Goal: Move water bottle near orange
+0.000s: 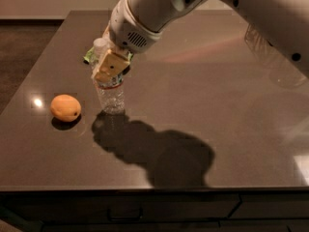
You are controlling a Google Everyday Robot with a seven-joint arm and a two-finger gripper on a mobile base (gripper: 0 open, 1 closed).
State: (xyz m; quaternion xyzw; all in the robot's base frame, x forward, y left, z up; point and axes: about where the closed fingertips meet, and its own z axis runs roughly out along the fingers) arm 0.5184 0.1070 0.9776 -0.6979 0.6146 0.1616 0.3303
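Note:
The water bottle [111,96] is a clear ribbed plastic bottle with a white cap and a red-and-white label band. It stands upright, its base at the table [203,86]. My gripper [109,65] is opening around its upper part, with one tan finger [110,66] across the front. The orange [65,108], round with a small dark spot, lies on the table a short way left of the bottle, apart from it.
A green snack bag [90,57] shows only as a sliver behind the bottle and gripper. My white arm [159,8] reaches in from the upper right. The table's front edge [154,188] runs below the arm's shadow.

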